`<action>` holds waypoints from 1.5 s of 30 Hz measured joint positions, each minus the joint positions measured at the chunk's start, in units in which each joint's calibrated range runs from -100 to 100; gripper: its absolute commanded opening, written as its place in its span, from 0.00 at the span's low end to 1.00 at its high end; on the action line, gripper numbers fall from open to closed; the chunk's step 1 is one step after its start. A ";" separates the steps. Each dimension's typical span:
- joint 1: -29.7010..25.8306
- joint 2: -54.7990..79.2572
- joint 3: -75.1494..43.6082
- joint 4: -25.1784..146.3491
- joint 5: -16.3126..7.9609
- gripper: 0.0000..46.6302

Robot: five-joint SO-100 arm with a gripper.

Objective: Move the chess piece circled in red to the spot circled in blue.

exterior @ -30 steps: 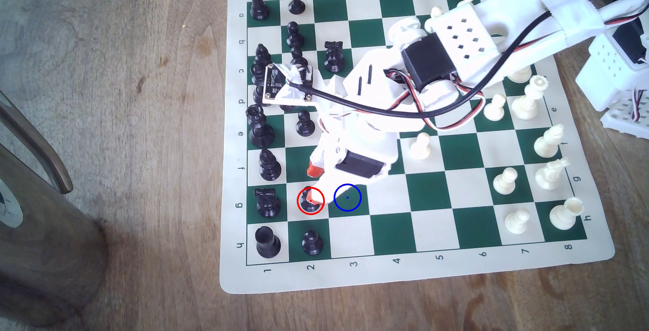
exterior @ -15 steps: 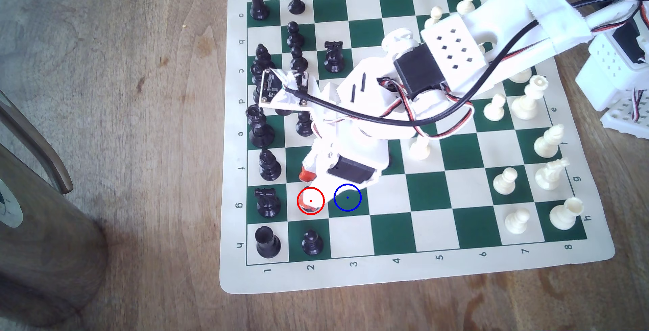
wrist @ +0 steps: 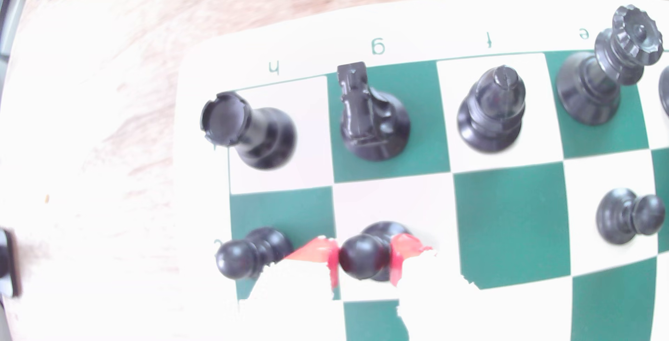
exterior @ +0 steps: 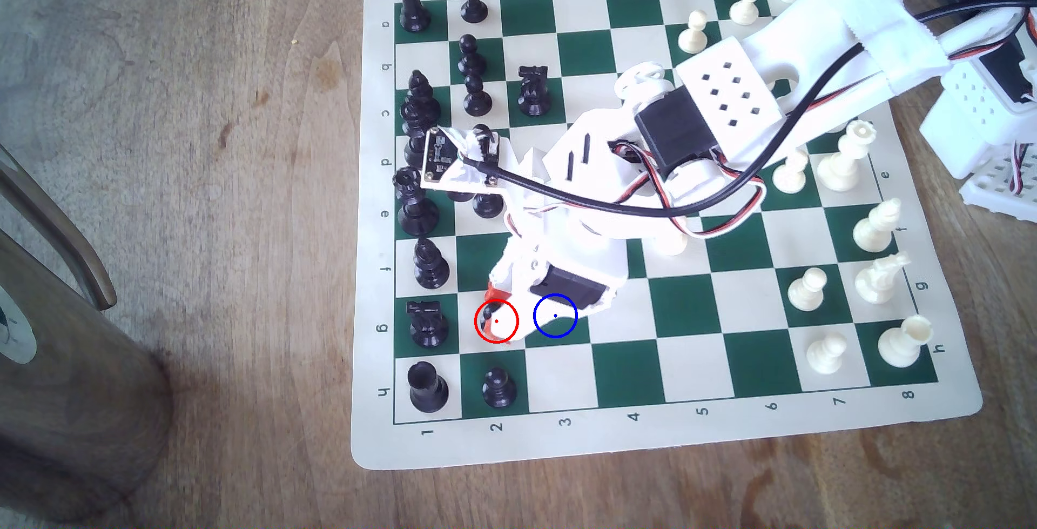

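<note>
Closing in on the pawn [exterior: 488,316], the gripper [exterior: 496,320] now sits lower over the red ring than it did a second ago. Then the orange pads stood above and to the upper right of the ring, with the pawn's base plainly showing inside it. Half a second ago the white finger already covered most of the ring. Now the orange tips reach into the ring itself, and only a sliver of black shows at the ring's left side in the exterior view.

The wrist view shows it better. The pawn [wrist: 365,256] stands upright on its cream square, low in the frame, and a red pad [wrist: 318,252] lies on each side of its head. The jaws are narrowly apart, about the head's width, and bracket it. Whether the pads already press on it I cannot tell, since glare washes out the fingers below. Nothing looks lifted yet: the base seems planted on the square.

So the reach looks finished and the grasp is the step in hand. The spot [exterior: 555,316] lies just beside the ring, on the next square toward the exterior view's right, partly overlapped at its upper right by the gripper's motor housing. The move after lifting should be a short one.

One risk: another pawn [wrist: 249,254] stands on the neighbouring green square, close to the outer side of one pad, and a wide opening or sideways drift could nudge it.
</note>
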 measured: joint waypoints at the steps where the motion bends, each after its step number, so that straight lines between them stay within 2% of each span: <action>1: 0.00 0.00 0.00 -0.16 0.00 0.00; 9: 0.00 -0.08 0.54 0.56 0.00 0.00; 14: 0.00 -8.13 0.54 6.77 0.68 0.00; 17: 0.00 -15.92 3.71 10.12 1.61 0.00; 22: -1.47 -23.63 15.45 9.56 2.83 0.00; 27: -1.55 -23.88 24.85 3.19 2.98 0.00; 32: -1.84 -21.87 25.03 -1.75 2.98 0.00; 37: 0.15 -15.75 25.03 -4.94 3.81 0.00; 45: -0.15 -15.17 25.03 -5.74 3.91 0.02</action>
